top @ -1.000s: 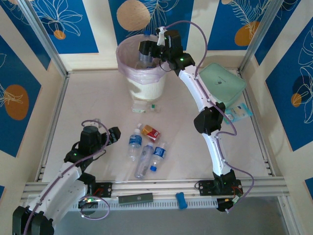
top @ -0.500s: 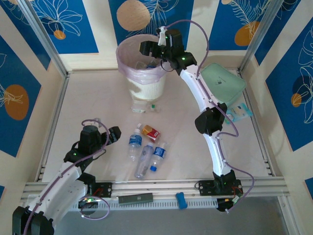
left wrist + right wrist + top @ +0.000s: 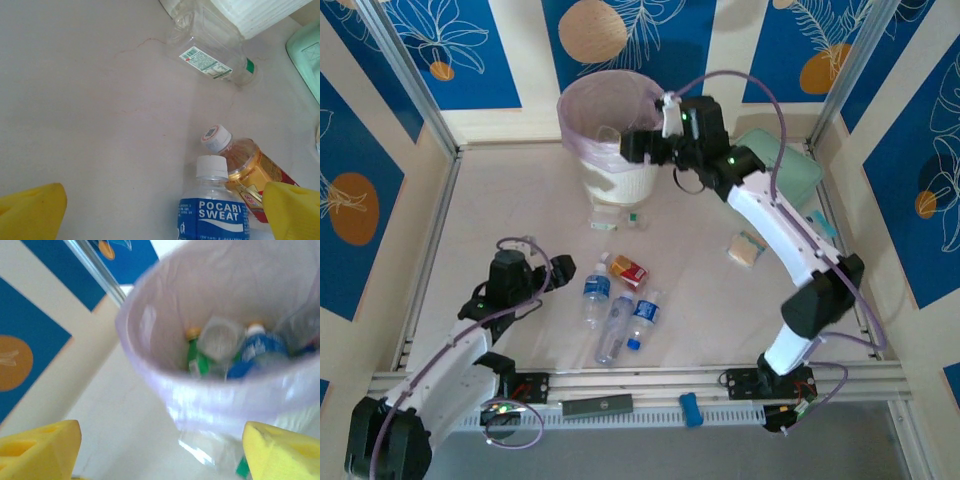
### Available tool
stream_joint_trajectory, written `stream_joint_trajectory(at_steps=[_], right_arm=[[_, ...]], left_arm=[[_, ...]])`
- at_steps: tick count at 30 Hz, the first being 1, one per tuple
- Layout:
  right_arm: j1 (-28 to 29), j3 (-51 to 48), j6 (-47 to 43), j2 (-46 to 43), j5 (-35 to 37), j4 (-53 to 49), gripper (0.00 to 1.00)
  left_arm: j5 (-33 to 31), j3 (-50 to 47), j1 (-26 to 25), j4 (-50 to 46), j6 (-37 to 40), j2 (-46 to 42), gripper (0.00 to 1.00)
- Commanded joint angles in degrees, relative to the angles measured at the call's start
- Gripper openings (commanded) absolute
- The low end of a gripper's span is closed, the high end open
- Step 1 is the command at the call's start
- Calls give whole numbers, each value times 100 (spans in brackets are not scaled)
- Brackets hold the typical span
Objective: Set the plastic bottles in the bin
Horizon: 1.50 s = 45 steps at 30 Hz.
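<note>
Lower centre, left wrist view: Pocari Sweat bottle, likely light, slick, crushable; grip mid-label; left gripper spread wide, empty

We see bright, even light from overhead, throwing only faint, soft shadows beside the bottles on the table. Our right wrist view is blurred across the bin; the left wrist view is sharp mid-frame.
</note>
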Motion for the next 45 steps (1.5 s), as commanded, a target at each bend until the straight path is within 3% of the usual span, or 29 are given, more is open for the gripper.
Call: stream_joint_trajectory(at_steps=[1,10,15,24,34,45], right_arm=[[208,-1112,221,-601,551,111,85],[1216,-3632,2113,-1899,1718,-391,85],[1844,-4490,3313,-2146,1856,-615,85],[2572,-4748,4379,-1478,1572,-713,87],[2622,-4572,4487,-663,1357,-500,85],[2435,-4744,4555,-387,1309,-150,71]], left_arm=[[121,177,-52,546,-26,259,100],[-271,300,-305,1177,-270,823,100],[-306,309,-448,1286,-290,1072,100],[-275,307,-548,1331,-345,1311,100],[-292,348,-556,1191,-236,1285,100],[-396,213,-560,1017,-237,1021,100]])
